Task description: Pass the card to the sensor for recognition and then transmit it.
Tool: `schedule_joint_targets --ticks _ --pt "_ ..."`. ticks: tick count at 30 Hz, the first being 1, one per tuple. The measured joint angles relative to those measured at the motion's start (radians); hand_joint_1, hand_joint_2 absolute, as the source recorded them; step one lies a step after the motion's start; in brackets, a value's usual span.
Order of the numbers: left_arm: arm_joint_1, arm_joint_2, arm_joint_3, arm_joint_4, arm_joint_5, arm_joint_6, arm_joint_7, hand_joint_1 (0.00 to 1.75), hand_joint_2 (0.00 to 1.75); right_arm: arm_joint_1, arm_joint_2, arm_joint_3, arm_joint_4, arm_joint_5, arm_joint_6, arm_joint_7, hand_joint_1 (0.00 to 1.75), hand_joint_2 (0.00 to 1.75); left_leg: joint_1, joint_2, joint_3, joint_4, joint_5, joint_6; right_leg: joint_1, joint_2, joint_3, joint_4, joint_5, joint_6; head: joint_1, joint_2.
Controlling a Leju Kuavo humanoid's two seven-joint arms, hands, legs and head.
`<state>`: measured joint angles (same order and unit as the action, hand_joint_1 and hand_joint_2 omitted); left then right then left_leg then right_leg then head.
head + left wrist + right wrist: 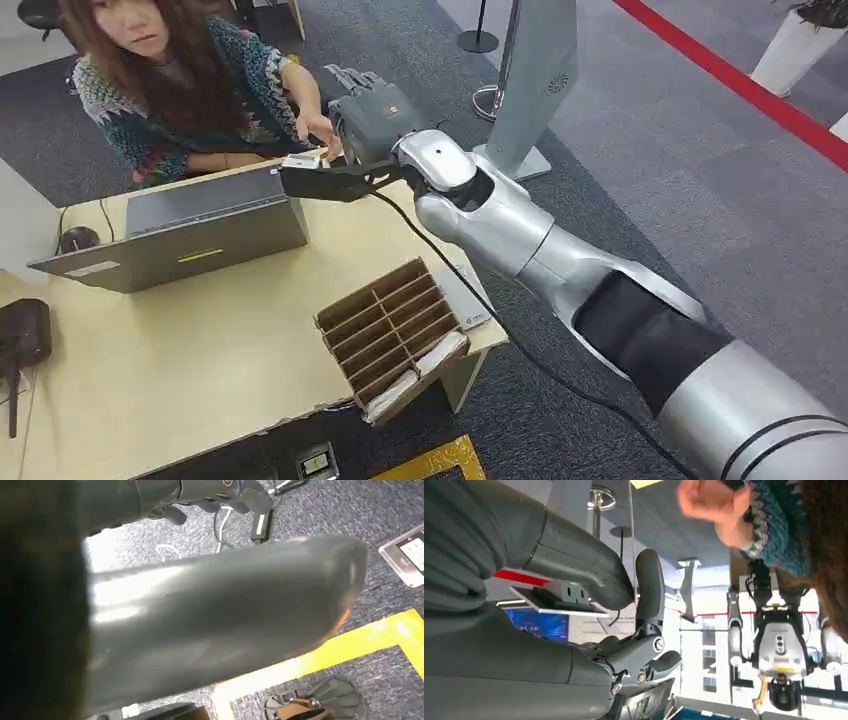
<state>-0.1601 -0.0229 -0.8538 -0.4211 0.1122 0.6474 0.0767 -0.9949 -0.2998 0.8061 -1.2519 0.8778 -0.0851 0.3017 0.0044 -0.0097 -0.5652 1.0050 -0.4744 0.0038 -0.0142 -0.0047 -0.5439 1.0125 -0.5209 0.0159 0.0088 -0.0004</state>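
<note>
Roughly, from the left of the head view to the right:

- A black device [22, 335] lies at the left edge of the pale wooden table [200, 370], with a dark mouse [76, 238] further back.
- A grey laptop [190, 225] stands open on the table, its lid turned toward the robot.
- A person [180, 80] in a patterned knit top sits behind the laptop, one arm stretched toward the robot's right hand.
- The card [303, 160] is held up above the far right corner of the laptop, off the table, between the person's hand [320, 130] and the robot's fingers.
- A brown cardboard box [390, 325] with many narrow compartments sits at the table's right front corner, with a flat grey pad [468, 298] just beside it.
- The right hand [375, 115] reaches out over the table's far edge. In the right wrist view the thick thumb seems to press the card against the fingers, though the card is seen nearly edge-on, so the grip is likely rather than certain. There the person's hand is apart from the card.
- The left hand [215, 630] is a blurred grey bulk close to its wrist camera above dark carpet and a yellow floor stripe [350, 645]; I cannot tell how its fingers lie.
- A red line [740, 85] crosses the grey carpet at far right.
</note>
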Motion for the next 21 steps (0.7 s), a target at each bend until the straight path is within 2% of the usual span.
schedule_joint_targets --ticks 9,21 --pt "0.0 0.011 -0.028 0.002 0.027 0.004 0.0 0.0 0.0 -0.031 0.062 0.044 0.2 -0.042 -0.029 -0.01 1.75 1.75 0.0 0.0 0.0 0.0 0.0 0.0 0.0 0.0 0.0 0.0 0.0 0.0 0.0 0.0" --pt "0.002 0.02 -0.049 0.006 0.045 0.004 0.0 0.0 0.0 -0.052 0.103 0.068 0.333 -0.059 -0.057 -0.016 1.75 1.75 0.0 0.001 0.0 0.0 0.0 0.0 0.0 0.001 -0.001 0.0 0.0 0.0 0.0 0.0"
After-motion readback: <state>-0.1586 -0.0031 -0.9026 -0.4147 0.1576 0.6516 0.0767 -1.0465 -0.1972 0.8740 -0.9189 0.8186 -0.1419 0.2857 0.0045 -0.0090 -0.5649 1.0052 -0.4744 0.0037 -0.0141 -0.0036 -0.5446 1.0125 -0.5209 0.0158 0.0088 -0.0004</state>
